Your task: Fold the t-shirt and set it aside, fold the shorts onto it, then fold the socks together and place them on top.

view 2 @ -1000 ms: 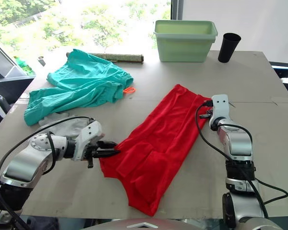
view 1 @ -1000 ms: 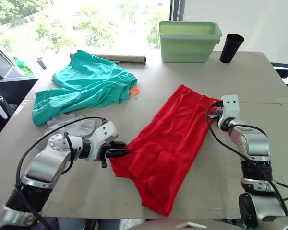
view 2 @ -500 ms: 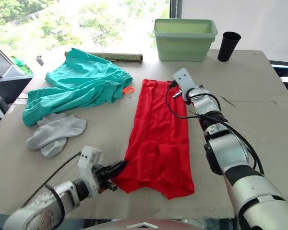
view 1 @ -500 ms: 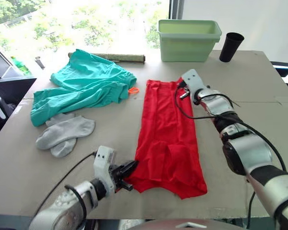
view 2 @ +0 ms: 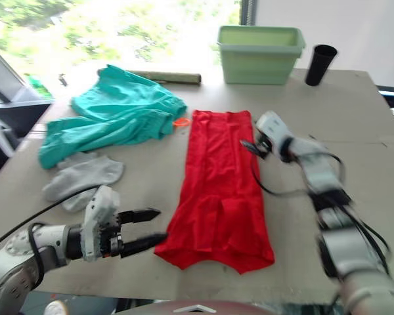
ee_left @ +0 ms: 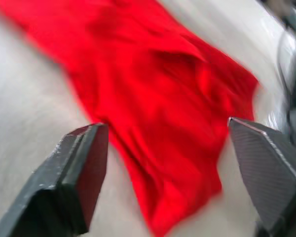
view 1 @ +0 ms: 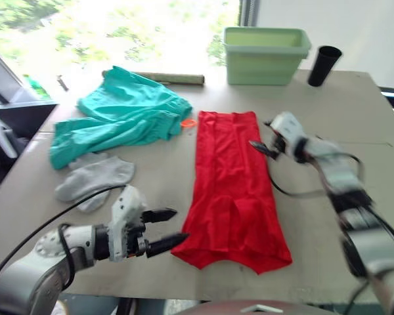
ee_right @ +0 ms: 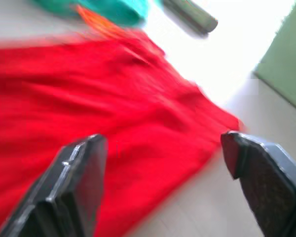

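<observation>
Midway through the first fold only: bright red soft t-shirt [view 1: 231,186] lying as a long strip mid-table, jaws of both left gripper [view 1: 163,229] and right gripper [view 1: 259,148] spread wide and empty, teal gathered-waist shorts [view 1: 123,118] and pale grey ankle socks [view 1: 94,180] untouched.

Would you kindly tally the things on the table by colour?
Red: 1, t-shirt
Teal: 1, shorts
Grey-white: 2, socks
Pale green: 1, bin
Black: 1, cup
Olive: 1, roll
Total: 7
</observation>
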